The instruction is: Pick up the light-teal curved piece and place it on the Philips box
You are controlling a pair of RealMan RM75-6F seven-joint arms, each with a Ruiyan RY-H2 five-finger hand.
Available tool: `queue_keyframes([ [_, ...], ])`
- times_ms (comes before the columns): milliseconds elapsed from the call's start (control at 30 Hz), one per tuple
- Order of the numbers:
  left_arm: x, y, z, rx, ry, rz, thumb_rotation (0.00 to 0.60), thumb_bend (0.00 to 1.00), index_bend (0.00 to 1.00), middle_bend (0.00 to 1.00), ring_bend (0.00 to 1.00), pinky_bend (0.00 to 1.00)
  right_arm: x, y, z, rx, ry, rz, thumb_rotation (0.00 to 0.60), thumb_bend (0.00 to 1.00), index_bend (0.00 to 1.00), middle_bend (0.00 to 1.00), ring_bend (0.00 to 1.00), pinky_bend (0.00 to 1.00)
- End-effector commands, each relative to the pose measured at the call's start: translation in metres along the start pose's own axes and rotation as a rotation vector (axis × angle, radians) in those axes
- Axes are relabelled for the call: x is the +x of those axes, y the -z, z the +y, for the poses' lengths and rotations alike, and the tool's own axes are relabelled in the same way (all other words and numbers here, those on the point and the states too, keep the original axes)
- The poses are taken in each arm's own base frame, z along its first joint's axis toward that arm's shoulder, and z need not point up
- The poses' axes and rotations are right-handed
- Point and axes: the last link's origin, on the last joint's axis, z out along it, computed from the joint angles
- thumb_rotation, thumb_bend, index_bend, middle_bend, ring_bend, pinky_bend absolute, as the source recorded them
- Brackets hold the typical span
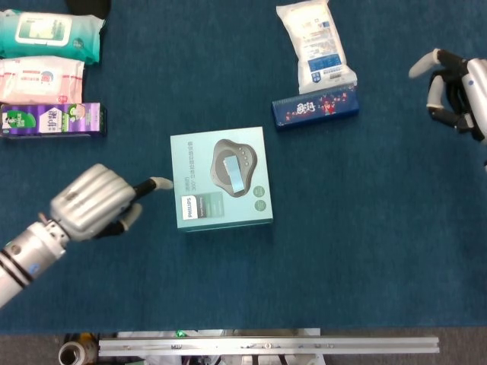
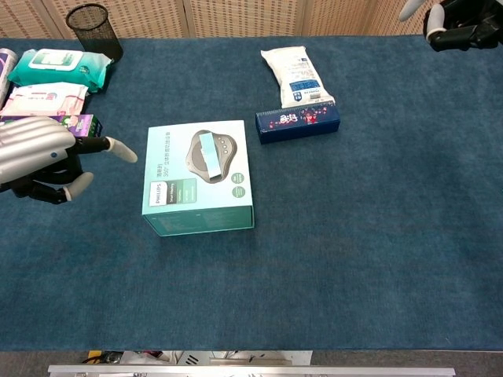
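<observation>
The light-teal Philips box (image 1: 194, 163) (image 2: 169, 169) lies flat at the table's middle. A small light-teal curved piece (image 1: 233, 172) (image 2: 210, 153) rests on its lid, over the printed grey device. My left hand (image 1: 91, 201) (image 2: 35, 153) hovers just left of the box, empty, with one finger stretched toward the box's left edge and not touching it. My right hand (image 1: 456, 91) (image 2: 456, 20) is at the far right edge, well away from the box, fingers loosely curved and apart, holding nothing.
A dark blue carton (image 1: 316, 107) and a white pack (image 1: 313, 42) lie behind the box to the right. Wet-wipe packs (image 1: 49, 34), a purple box (image 1: 52, 119) and a black mesh cup (image 2: 93, 23) stand at the far left.
</observation>
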Motion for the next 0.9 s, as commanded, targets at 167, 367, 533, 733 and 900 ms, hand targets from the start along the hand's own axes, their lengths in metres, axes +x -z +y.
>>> queue_keyframes([
  [167, 0.008, -0.028, 0.017, -0.059, -0.003, -0.020, 0.600, 0.65, 0.20, 1.00, 1.00, 0.90, 0.004, -0.002, 0.010, -0.032, 0.009, 0.016, 0.600, 0.68, 0.44, 0.80, 0.86, 1.00],
  [367, 0.012, -0.053, 0.030, -0.091, -0.017, -0.055, 0.600, 0.65, 0.19, 1.00, 1.00, 0.90, 0.014, -0.013, 0.019, -0.064, 0.018, 0.055, 0.600, 0.68, 0.43, 0.80, 0.86, 1.00],
  [533, 0.013, -0.071, 0.033, -0.084, -0.014, -0.074, 0.600, 0.65, 0.18, 1.00, 1.00, 0.91, 0.018, -0.016, 0.027, -0.095, 0.008, 0.066, 0.600, 0.68, 0.43, 0.80, 0.86, 1.00],
  [733, 0.011, -0.084, 0.041, -0.088, -0.011, -0.102, 0.600, 0.65, 0.18, 1.00, 1.00, 0.91, 0.022, -0.017, 0.033, -0.112, 0.009, 0.079, 0.600, 0.68, 0.42, 0.80, 0.86, 1.00],
  [900, 0.010, -0.091, 0.050, -0.107, -0.019, -0.119, 0.600, 0.65, 0.18, 1.00, 1.00, 0.91, 0.024, -0.019, 0.036, -0.120, 0.009, 0.079, 0.600, 0.68, 0.42, 0.80, 0.86, 1.00],
])
